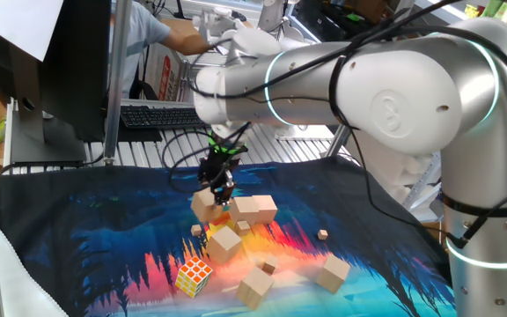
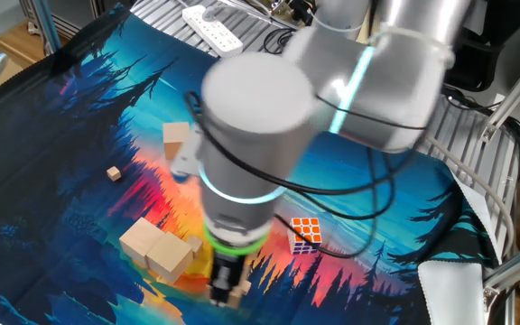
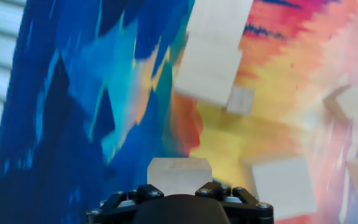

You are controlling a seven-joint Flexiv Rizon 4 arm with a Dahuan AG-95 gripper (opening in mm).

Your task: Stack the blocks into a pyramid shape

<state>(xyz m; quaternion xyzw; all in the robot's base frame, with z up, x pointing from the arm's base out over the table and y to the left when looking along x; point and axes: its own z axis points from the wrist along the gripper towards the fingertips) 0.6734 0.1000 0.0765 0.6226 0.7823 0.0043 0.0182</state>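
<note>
Hand view shows the gripper [image 3: 180, 193] pinching one pale wooden block [image 3: 180, 174] above the printed mat [image 3: 61, 112], near two paired blocks [image 1: 255, 210]. Light, rigid and smooth-faced, such a cube seems best held squarely across opposite flat sides.

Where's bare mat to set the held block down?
Free: dark blue mat left of the multicoloured puzzle cube, and between the small wooden cube and the two adjoining pale wooden blocks. Crowded: orange centre, loose blocks.
</note>
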